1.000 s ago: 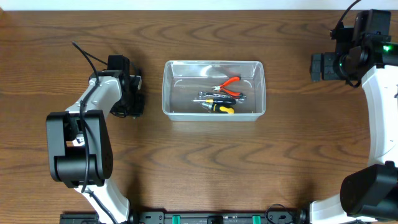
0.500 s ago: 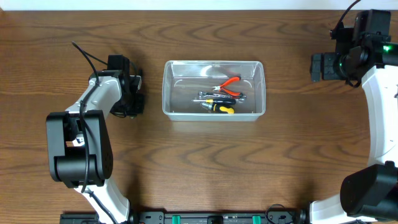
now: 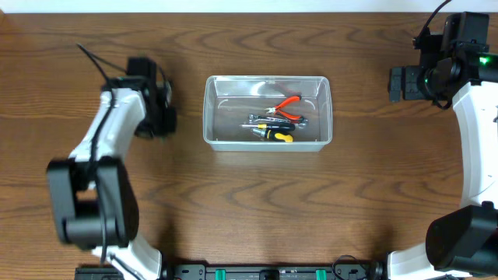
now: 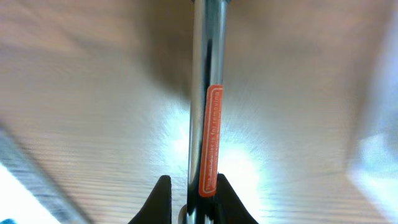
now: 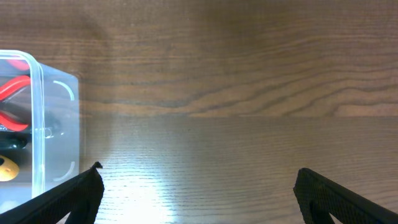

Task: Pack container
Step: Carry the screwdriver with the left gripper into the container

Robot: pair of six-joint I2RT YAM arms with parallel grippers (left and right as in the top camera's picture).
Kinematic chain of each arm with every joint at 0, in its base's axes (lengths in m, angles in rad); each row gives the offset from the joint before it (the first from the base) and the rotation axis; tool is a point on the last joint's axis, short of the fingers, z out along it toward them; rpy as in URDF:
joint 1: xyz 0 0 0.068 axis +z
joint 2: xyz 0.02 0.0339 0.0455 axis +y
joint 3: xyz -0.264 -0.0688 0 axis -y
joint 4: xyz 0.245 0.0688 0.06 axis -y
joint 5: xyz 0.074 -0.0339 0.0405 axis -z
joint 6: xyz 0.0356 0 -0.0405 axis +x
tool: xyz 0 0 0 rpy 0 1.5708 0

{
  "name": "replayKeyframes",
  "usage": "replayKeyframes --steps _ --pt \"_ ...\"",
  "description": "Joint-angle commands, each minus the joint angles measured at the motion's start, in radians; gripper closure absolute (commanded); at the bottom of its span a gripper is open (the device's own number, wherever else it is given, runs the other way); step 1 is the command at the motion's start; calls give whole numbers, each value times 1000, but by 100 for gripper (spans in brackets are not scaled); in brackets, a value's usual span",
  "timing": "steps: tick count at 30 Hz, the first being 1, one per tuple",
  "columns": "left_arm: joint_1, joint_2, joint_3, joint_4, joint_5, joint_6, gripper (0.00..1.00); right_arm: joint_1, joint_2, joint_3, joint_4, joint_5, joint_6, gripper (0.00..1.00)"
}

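The clear plastic container (image 3: 268, 113) stands at the middle of the table and holds red-handled pliers (image 3: 285, 104), a yellow-and-black screwdriver (image 3: 274, 133) and a silver tool. My left gripper (image 4: 191, 200) is shut on a shiny metal tool with an orange label (image 4: 209, 124), held above the wood to the left of the container; in the overhead view the gripper (image 3: 162, 117) hides the tool. My right gripper (image 5: 198, 186) is open and empty over bare wood, right of the container's corner (image 5: 43, 124). In the overhead view it is at the far right (image 3: 398, 83).
Wood-grain table (image 3: 257, 202) all round. The far edge of the table (image 3: 249, 11) runs along the top of the overhead view. The arm bases stand at the front left (image 3: 93, 210) and front right (image 3: 459, 241).
My left arm has lifted and shifted a little left and toward the far edge, with the metal tool in its jaws. The right arm and the container have not moved.
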Motion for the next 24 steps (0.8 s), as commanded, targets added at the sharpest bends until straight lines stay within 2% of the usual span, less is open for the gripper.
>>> replayKeyframes --steps 1,3,7,14,19,24 --pt "-23 -144 112 0 3 -38 94 -10 2 2 4 8 -15 1" --pt "-48 -193 137 9 3 -22 94 -10 2 2 5 7 -15 1" --pt "-138 -257 150 31 4 95 94 -10 2 2 7 7 -15 1" --pt "-344 -218 149 34 60 518 94 -10 2 2 6 7 -15 1" --pt "-424 -151 149 40 60 802 94 -10 2 2 6 7 -15 1" --pt "-447 -38 149 95 60 831 94 -10 2 2 6 7 -15 1"
